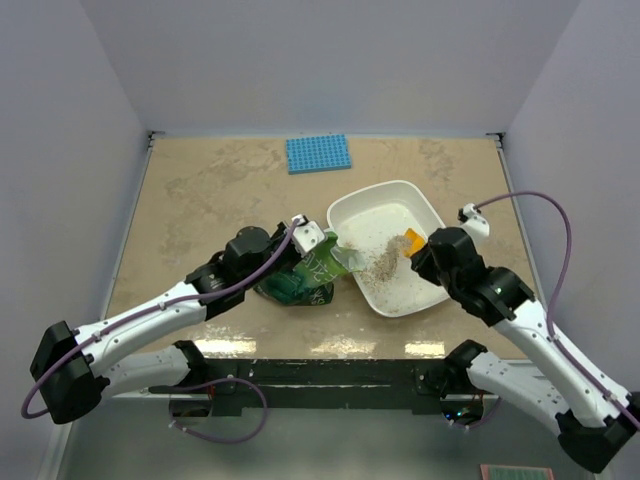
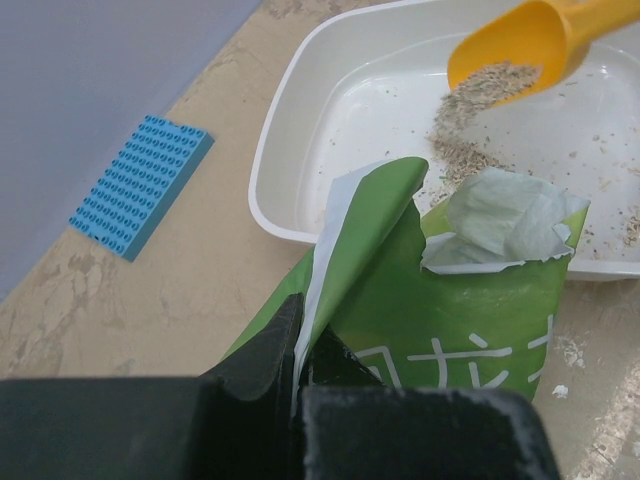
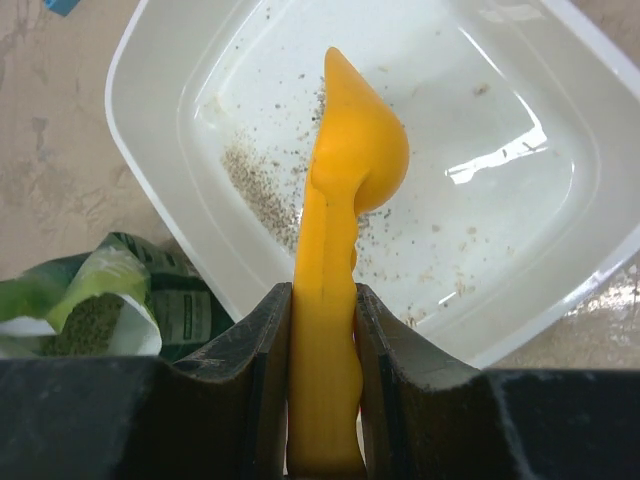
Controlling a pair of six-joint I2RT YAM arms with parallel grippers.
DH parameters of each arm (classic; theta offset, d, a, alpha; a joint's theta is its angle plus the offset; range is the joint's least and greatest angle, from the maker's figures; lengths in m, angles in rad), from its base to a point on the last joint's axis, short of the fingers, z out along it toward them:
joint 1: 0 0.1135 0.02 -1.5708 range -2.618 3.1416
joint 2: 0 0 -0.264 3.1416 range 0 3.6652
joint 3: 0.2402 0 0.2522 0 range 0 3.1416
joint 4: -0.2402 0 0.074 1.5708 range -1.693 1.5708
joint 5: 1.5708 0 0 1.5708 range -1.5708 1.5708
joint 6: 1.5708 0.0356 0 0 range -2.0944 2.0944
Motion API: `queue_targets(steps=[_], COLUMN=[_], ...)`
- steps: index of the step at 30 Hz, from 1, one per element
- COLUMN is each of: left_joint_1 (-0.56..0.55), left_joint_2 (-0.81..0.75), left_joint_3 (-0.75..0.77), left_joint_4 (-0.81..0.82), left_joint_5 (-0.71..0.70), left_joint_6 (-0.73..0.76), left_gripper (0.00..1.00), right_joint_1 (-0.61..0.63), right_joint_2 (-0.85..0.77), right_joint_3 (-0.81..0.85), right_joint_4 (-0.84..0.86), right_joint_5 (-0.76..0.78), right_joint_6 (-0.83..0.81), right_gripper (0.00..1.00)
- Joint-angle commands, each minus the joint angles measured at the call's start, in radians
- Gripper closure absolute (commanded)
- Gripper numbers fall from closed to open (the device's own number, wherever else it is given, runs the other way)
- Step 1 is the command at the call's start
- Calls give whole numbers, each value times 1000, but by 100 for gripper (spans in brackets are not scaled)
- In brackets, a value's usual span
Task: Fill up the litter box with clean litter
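Note:
The white litter box point(image 1: 345, 212) point(image 2: 290, 140) point(image 3: 150, 130) lies right of centre, with a small heap of clean litter point(image 1: 381, 264) point(image 2: 455, 160) point(image 3: 260, 195) on its floor. My right gripper point(image 1: 425, 250) point(image 3: 322, 310) is shut on the handle of an orange scoop point(image 1: 411, 240) point(image 3: 345, 170) point(image 2: 530, 45), tilted over the box with granules spilling from it. My left gripper point(image 1: 305, 238) point(image 2: 298, 330) is shut on the torn top edge of the green litter bag point(image 1: 305, 275) point(image 2: 450, 320) point(image 3: 110, 300), which stands just left of the box.
A blue studded mat point(image 1: 318, 153) point(image 2: 140, 185) lies flat near the table's back edge. Both arms reach in from the near edge. Walls close the table on three sides.

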Motion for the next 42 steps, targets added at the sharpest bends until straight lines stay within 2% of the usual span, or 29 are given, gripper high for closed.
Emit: queue_targets(steps=[1, 9, 15, 18, 22, 26, 33, 42], left_joint_1=[-1, -1, -1, -1, -2, -1, -1, -4], left_joint_2=[-25, -49, -62, -65, -74, -88, -102, -112], left_joint_3=[-19, -54, -65, -66, -68, -72, -75, -80], left_joint_4=[51, 60, 62, 60, 60, 65, 67, 70], left_joint_5=[5, -10, -16, -18, -19, -19, -15, -16], left_joint_6=[-4, 4, 2, 2, 2, 7, 13, 16], left_gripper=[100, 100, 100, 100, 100, 100, 100, 100], right_joint_1=[4, 4, 6, 4, 4, 4, 4, 4], right_joint_2=[143, 425, 485, 485, 453, 418, 364, 292], right_joint_3=[130, 309, 437, 473, 524, 605, 770, 736], right_joint_4=[54, -28, -113, -125, -119, -134, -241, -294], right_joint_5=[131, 139, 210, 193, 70, -202, -410, -567], right_joint_6=[-136, -314, -380, -400, -450, -482, -496, -478], right_gripper=[100, 100, 100, 100, 100, 100, 100, 100])
